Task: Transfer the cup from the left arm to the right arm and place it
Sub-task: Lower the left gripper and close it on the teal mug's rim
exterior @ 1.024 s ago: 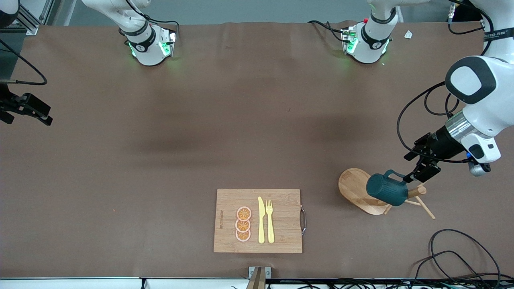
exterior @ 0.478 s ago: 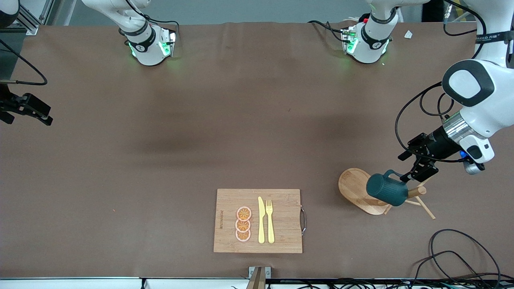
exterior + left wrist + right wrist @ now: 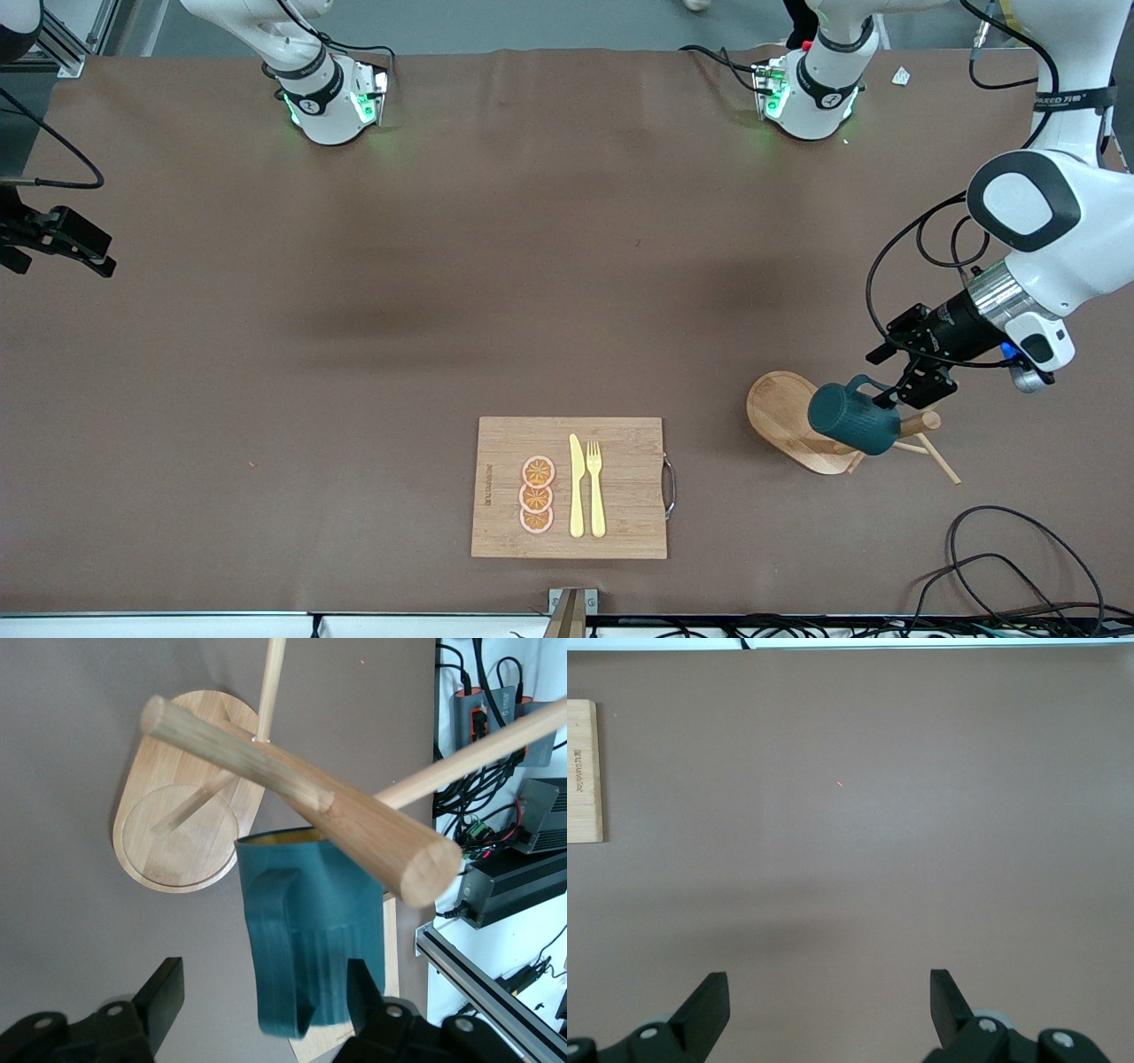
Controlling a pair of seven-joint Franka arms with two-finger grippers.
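Observation:
The dark teal ribbed cup (image 3: 852, 419) hangs tilted on a peg of a wooden mug rack (image 3: 780, 412) near the left arm's end of the table. In the left wrist view the cup (image 3: 332, 921) shows its loop handle (image 3: 273, 948), a strip of yellow inside, and the thick peg (image 3: 292, 793) at its mouth. My left gripper (image 3: 899, 383) is open, and its fingers straddle the cup's handle and bottom end (image 3: 264, 990). My right gripper (image 3: 93, 252) waits open and empty at the right arm's end, over bare table (image 3: 828, 1001).
A bamboo cutting board (image 3: 620, 443) with a yellow knife (image 3: 577, 486), a fork (image 3: 595, 487) and orange slices (image 3: 537, 494) lies near the front edge; its end shows in the right wrist view (image 3: 583, 771). Black cables (image 3: 1019, 567) lie at the front corner by the rack.
My left gripper has moved in toward the cup's handle, and the arm's elbow has shifted left and toward the front. The cup, the rack and the right arm have not moved.

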